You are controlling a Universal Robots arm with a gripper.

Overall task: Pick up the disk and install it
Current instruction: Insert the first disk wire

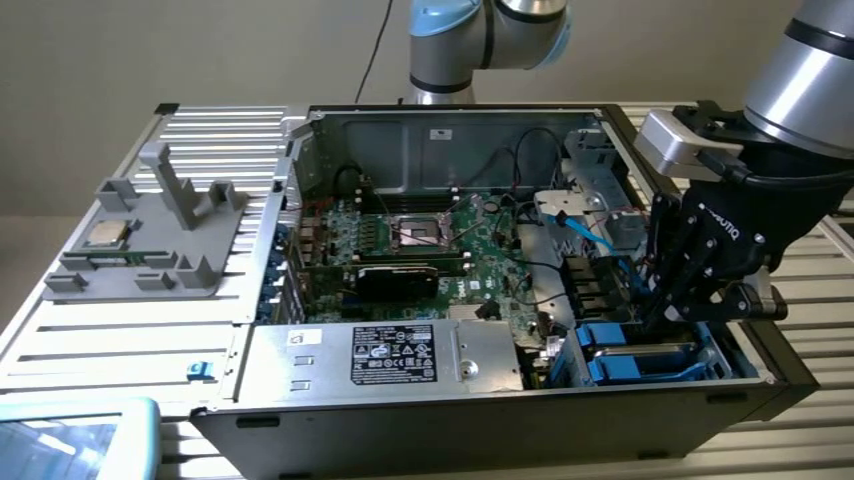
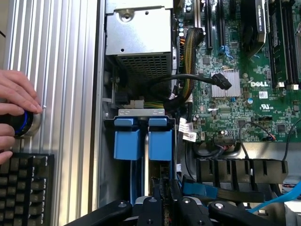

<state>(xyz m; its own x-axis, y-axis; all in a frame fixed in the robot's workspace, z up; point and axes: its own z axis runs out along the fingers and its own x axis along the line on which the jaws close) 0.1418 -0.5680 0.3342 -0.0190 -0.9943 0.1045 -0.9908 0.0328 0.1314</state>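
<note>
There are two blue carriers [image 2: 127, 139], one case [image 1: 441, 430], one power supply [image 1: 387, 355], one fixture [image 1: 174, 200] at the case's nine o'clock, one chip [image 1: 107, 233], one keyboard [image 2: 23, 188], one hand [image 2: 16, 99].

The board [image 1: 441, 235] is green, dotted with black slots and silver chips. Just beside the board, the disk [image 2: 160, 141] shows a bright blue frame, and a second blue carrier [image 2: 127, 141] matches it. The claw [image 1: 663, 322] near the board is matt black, on a silver arm [image 1: 814, 80] with pale blue caps. Next to the board sits a silver box [image 1: 387, 355] with a black label printed in white. The bench [image 1: 120, 340] is pale grey with straight ribs, the keyboard [image 2: 23, 188] black.
</note>
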